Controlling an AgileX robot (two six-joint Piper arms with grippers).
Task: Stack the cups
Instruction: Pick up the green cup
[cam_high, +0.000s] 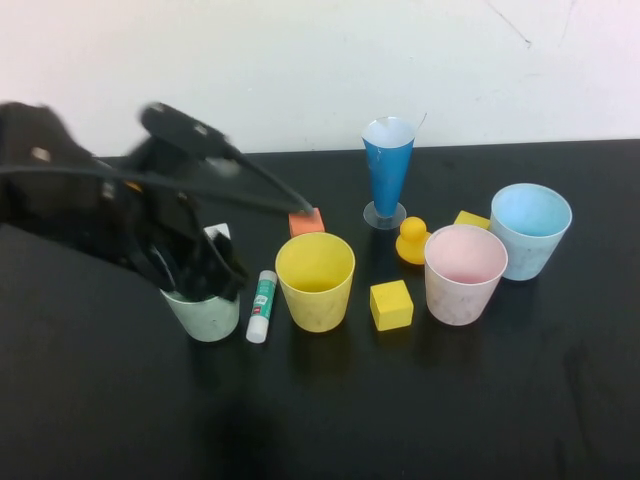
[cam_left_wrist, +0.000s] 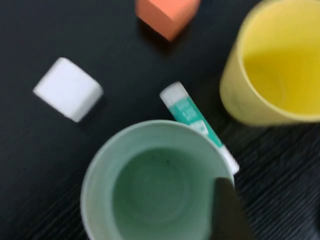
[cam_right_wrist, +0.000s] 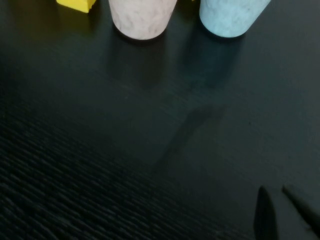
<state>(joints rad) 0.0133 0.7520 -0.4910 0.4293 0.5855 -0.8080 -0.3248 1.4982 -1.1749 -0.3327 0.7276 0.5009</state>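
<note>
The pale green cup (cam_high: 205, 312) stands at the left of the black table. My left gripper (cam_high: 203, 272) hangs right over its mouth, open. In the left wrist view one dark finger (cam_left_wrist: 226, 207) lies at the rim of the green cup (cam_left_wrist: 150, 195); the other finger is out of view. The yellow cup (cam_high: 316, 280) stands to its right, the pale pink cup (cam_high: 464, 273) and the light blue cup (cam_high: 529, 229) further right. My right gripper (cam_right_wrist: 280, 197) is shut and low over bare table, short of the pink cup (cam_right_wrist: 142, 20) and blue cup (cam_right_wrist: 227, 20).
A glue stick (cam_high: 262, 305) lies between the green and yellow cups. An orange block (cam_high: 307, 221), a white block (cam_left_wrist: 67, 89), a yellow cube (cam_high: 391, 304), a yellow duck (cam_high: 411, 240), another yellow block (cam_high: 472, 219) and a tall dark-blue cone cup (cam_high: 387, 172) stand around.
</note>
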